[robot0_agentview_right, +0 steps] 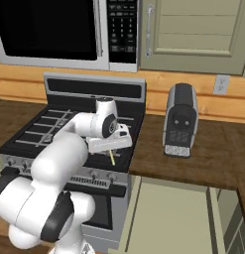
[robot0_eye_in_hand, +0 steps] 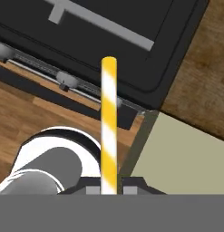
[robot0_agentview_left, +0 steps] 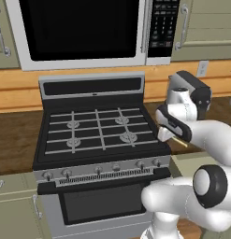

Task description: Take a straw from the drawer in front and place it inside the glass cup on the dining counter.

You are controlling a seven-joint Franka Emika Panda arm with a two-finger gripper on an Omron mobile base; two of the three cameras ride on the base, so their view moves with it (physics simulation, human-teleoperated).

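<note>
The gripper (robot0_eye_in_hand: 109, 190) is clamped tight on the straw (robot0_eye_in_hand: 108, 127), and in the hand view that straw runs straight up the middle of the frame from between the finger tips, striped yellow and white, its free end reaching the upper centre. Behind it lies the front edge of the black stove (robot0_eye_in_hand: 131, 54) with its row of knobs, crossing the upper part of the frame on a slant. To the lower right sits the pale sage-green drawer (robot0_eye_in_hand: 177, 158), seen from above, its interior a flat green panel; the straw is out of it and up in the air.

Over to the left base view: the gripper (robot0_agentview_left: 175, 137) sits at centre right, just off the stove's (robot0_agentview_left: 98, 130) right front corner, with the straw (robot0_agentview_left: 180, 142) poking out as a small yellow sliver toward the lower right. A microwave (robot0_agentview_left: 84, 28) fills the top of the frame above the burners.

In the right base view, the gripper (robot0_agentview_right: 110, 147) hangs at centre left over the stove's (robot0_agentview_right: 94, 124) right front edge, the straw (robot0_agentview_right: 112, 158) sticking down from it as a short pale stick. The drawer (robot0_agentview_right: 168, 213) stands pulled out at the bottom centre, below the wooden worktop (robot0_agentview_right: 213, 149). A dark coffee machine (robot0_agentview_right: 181, 121) stands on that worktop, right of centre, well apart from the hand.
</note>
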